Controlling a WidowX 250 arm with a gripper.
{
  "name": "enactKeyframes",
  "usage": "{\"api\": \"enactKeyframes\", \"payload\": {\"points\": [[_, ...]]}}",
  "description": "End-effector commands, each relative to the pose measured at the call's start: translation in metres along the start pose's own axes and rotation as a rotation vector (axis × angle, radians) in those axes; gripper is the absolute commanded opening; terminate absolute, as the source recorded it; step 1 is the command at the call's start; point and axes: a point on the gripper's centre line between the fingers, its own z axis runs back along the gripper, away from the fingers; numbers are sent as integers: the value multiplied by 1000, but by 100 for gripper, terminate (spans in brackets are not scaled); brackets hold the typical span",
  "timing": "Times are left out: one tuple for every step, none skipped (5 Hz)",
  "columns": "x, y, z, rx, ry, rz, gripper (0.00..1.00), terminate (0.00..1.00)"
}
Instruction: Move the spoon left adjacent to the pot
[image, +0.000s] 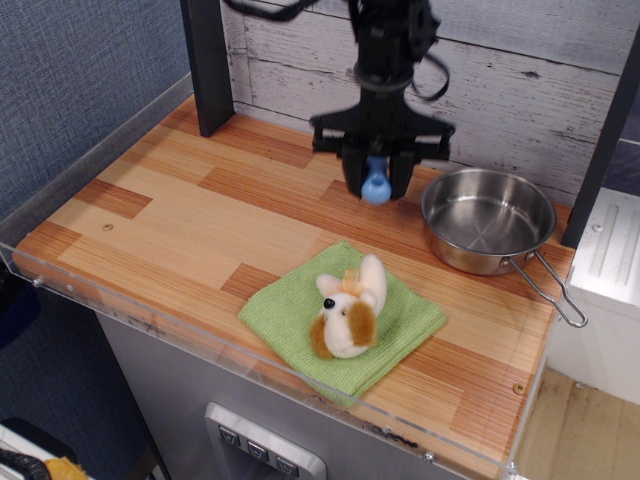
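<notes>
I am holding the spoon (376, 187) tight in my end effector (376, 186), up in the air just left of the pot (487, 217). I am thinking I should keep lifting it, then set it flat, close beside the pot without bumping its shiny side. The bench (180, 215) is giving me lots of open wood on the left. The green cloth (290, 310) and the toy dog (347, 308) are sitting nearer, so I am staying far of them.

Plush dog (346, 310) lying on folded green cloth (340, 318), wooden tabletop (180, 220).
</notes>
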Motion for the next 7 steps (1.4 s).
{"api": "enactKeyframes", "payload": {"points": [[-7, 15, 100, -39, -169, 20, 0, 0], [-28, 48, 123, 1, -185, 44, 0, 0], [-46, 89, 136, 42, -186, 85, 0, 0], [-59, 128, 130, 46, -184, 169, 0, 0], [-67, 155, 121, 71, -172, 231, 0, 0], [-79, 183, 106, 97, -159, 292, 0, 0], [-90, 202, 90, 122, -119, 347, 0, 0]]}}
